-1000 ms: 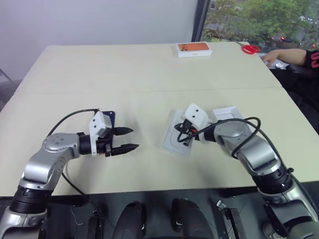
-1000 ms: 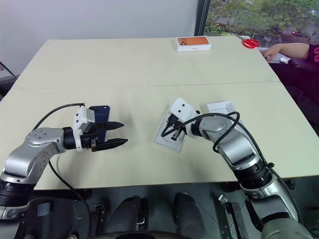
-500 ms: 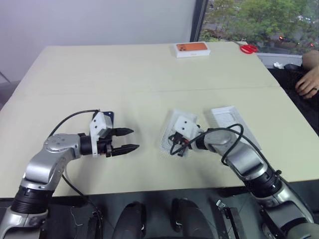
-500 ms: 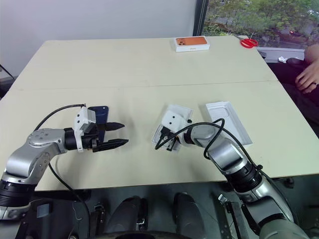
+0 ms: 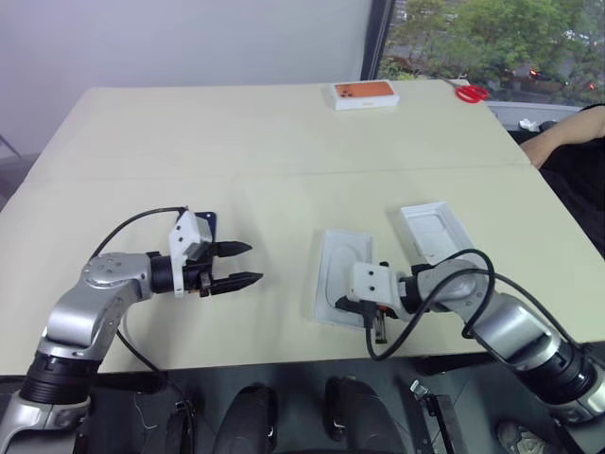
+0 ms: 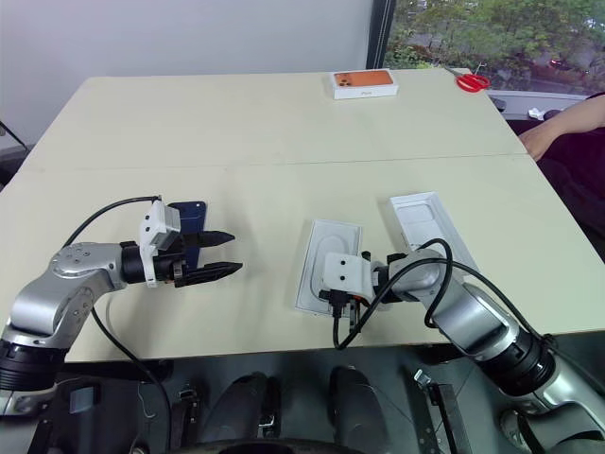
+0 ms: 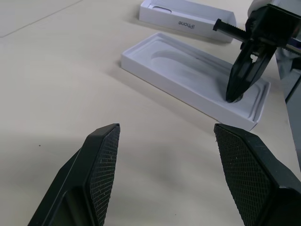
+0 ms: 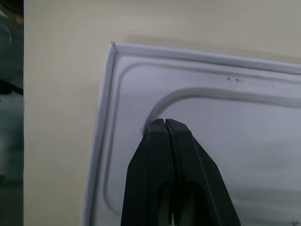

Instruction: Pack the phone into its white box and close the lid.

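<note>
Two white box parts lie side by side on the beige surface (image 5: pixel 284 132) in front of the robot. Nearer the middle is the white box, a shallow tray open to the top so its plain white moulded recess faces upward. Just beside it toward the robot's right, and a little farther from the robot, is the lid, lying inside-up.

Over the near end of the tray is the right hand (image 6: pixel 337 314), clenched, its two black fingers (image 8: pixel 165 141) pressed together with nothing between them. Seen from the right wrist, their tip is at the curved edge of the moulded recess near one corner of the tray; whether it touches the plastic cannot be told. The left wrist view shows the same hand pointing down into the tray's end.

Well apart on the robot's left, the left hand (image 5: pixel 236 266) hovers above the surface, released, its fingers spread with nothing between them. The phone (image 6: pixel 190 223), dark blue, lies flat on the surface just behind this hand, partly hidden by it.

An orange-topped white box (image 5: pixel 366 95) sits at the far edge, with red scissors (image 5: pixel 474 93) to its right. A person's arm (image 6: pixel 558 128) rests at the right edge.
</note>
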Controlling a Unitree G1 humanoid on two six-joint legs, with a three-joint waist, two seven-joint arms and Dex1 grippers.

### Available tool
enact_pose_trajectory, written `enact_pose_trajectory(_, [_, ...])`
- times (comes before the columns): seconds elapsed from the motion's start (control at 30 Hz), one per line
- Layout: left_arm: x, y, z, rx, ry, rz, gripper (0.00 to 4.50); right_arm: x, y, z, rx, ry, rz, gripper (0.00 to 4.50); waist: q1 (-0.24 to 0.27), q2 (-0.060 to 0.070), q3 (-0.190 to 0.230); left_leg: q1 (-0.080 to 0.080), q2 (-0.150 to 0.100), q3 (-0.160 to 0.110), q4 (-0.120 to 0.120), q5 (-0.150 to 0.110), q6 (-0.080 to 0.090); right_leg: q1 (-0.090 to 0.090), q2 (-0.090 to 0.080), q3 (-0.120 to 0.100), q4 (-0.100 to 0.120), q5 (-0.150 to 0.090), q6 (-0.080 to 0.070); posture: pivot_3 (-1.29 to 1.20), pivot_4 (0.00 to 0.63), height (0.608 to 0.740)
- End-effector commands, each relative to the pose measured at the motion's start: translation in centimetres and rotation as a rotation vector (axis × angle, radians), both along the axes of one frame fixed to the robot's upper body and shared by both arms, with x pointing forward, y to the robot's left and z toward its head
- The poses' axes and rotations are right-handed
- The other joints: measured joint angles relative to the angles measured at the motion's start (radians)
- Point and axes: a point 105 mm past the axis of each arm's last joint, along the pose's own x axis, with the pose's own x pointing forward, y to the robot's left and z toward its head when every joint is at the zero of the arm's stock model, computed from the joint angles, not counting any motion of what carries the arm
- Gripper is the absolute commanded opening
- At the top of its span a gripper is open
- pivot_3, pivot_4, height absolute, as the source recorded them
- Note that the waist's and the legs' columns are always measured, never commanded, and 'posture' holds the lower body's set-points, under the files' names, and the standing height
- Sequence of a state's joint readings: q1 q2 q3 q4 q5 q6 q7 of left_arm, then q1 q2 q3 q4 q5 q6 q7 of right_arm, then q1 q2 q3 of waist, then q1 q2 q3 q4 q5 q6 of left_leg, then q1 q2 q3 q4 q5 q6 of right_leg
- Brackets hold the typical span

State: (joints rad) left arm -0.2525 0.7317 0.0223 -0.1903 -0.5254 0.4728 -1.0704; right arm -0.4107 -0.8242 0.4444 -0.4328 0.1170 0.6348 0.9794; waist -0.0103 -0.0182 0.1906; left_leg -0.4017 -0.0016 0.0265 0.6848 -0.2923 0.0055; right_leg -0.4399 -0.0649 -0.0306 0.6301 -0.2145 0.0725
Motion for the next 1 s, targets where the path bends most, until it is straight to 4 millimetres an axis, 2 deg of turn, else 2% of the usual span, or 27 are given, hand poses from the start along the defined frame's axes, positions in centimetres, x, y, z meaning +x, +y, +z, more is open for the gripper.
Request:
enact_pose_trajectory(0.03, [0.2, 0.1, 1.0, -0.006, -0.046, -0.003, 3.38, 1.0, -0.5, 1.0, -0.017, -0.072, -0.011, 0.05, 0.0, 0.0, 0.0, 0.0, 0.0, 0.0, 0.0, 0.0, 0.0, 0.0, 0.0, 0.0, 0.0, 0.0, 0.0, 0.0, 0.15, 0.74])
enact_pose_trajectory(0.1, [0.2, 0.1, 1.1, -0.005, -0.046, -0.001, 3.38, 1.2, -0.5, 1.3, -0.008, -0.092, -0.012, 0.05, 0.0, 0.0, 0.0, 0.0, 0.0, 0.0, 0.0, 0.0, 0.0, 0.0, 0.0, 0.0, 0.0, 0.0, 0.0, 0.0, 0.15, 0.74])
enact_pose_trajectory(0.2, [0.2, 0.6, 1.2, -0.002, -0.046, 0.019, 3.38, 2.3, -0.2, 3.3, 0.057, -0.162, -0.053, 0.05, 0.0, 0.0, 0.0, 0.0, 0.0, 0.0, 0.0, 0.0, 0.0, 0.0, 0.0, 0.0, 0.0, 0.0, 0.0, 0.0, 0.15, 0.74])
enact_pose_trajectory(0.27, [0.3, 0.7, 1.2, 0.0, -0.045, 0.029, 3.38, 2.6, -0.1, 4.0, 0.084, -0.181, -0.07, 0.05, -0.001, 0.0, 0.0, 0.0, 0.0, 0.0, 0.0, 0.0, 0.0, 0.0, 0.0, 0.0, 0.0, 0.0, 0.0, 0.0, 0.15, 0.74])
enact_pose_trajectory(0.47, [1.3, 3.0, 1.9, -0.055, 0.052, 0.187, 3.38, 3.3, 0.2, 6.5, 0.212, -0.226, -0.164, 0.05, 0.0, 0.0, 0.0, 0.0, 0.0, 0.0, 0.0, 0.0, 0.0, 0.0, 0.0, 0.0, 0.001, 0.0, 0.0, 0.0, 0.15, 0.74])
enact_pose_trajectory(0.6, [2.7, 5.5, 3.0, -0.164, 0.123, 0.378, 4.44, 3.5, 0.9, 6.7, 0.254, -0.239, -0.188, 0.0, 0.0, 0.0, 0.0, 0.0, 0.0, -0.001, 0.0, 0.0, 0.0, 0.0, 0.0, 0.0, 0.001, 0.0, 0.0, 0.0, 0.15, 0.74])
enact_pose_trajectory(0.67, [2.9, 6.1, 3.5, -0.19, 0.126, 0.425, 4.44, 3.7, 1.5, 6.6, 0.266, -0.24, -0.2, 0.0, 0.0, 0.0, 0.0, 0.0, 0.0, -0.001, 0.0, 0.0, 0.0, 0.0, 0.0, 0.0, 0.001, 0.0, 0.0, 0.0, 0.15, 0.74])
enact_pose_trajectory(0.77, [4.1, 9.1, 4.0, -0.244, 0.166, 0.636, 4.44, 4.7, 3.6, 6.6, 0.308, -0.24, -0.238, 0.0, -0.003, 0.0, 0.0, 0.0, 0.0, -0.001, 0.0, 0.0, 0.0, -0.001, 0.0, 0.0, 0.002, 0.0, 0.0, 0.0, 0.15, 0.74])
enact_pose_trajectory(0.87, [4.4, 11.5, 2.7, -0.224, 0.328, 0.781, 4.44, 5.5, 5.9, 6.6, 0.343, -0.231, -0.258, 0.0, -0.006, 0.0, 0.0, 0.001, 0.001, -0.001, 0.0, 0.001, -0.002, -0.001, 0.001, 0.0, 0.004, 0.0, 0.0, 0.0, 0.15, 0.74])
enact_pose_trajectory(1.0, [4.3, 12.6, 1.0, -0.212, 0.558, 0.864, 4.44, 5.9, 8.8, 6.1, 0.362, -0.203, -0.247, 0.0, -0.003, -0.001, 0.0, 0.002, 0.0, -0.001, -0.001, 0.001, -0.002, -0.001, 0.001, 0.0, 0.005, 0.0, 0.0, 0.0, 0.15, 0.74])
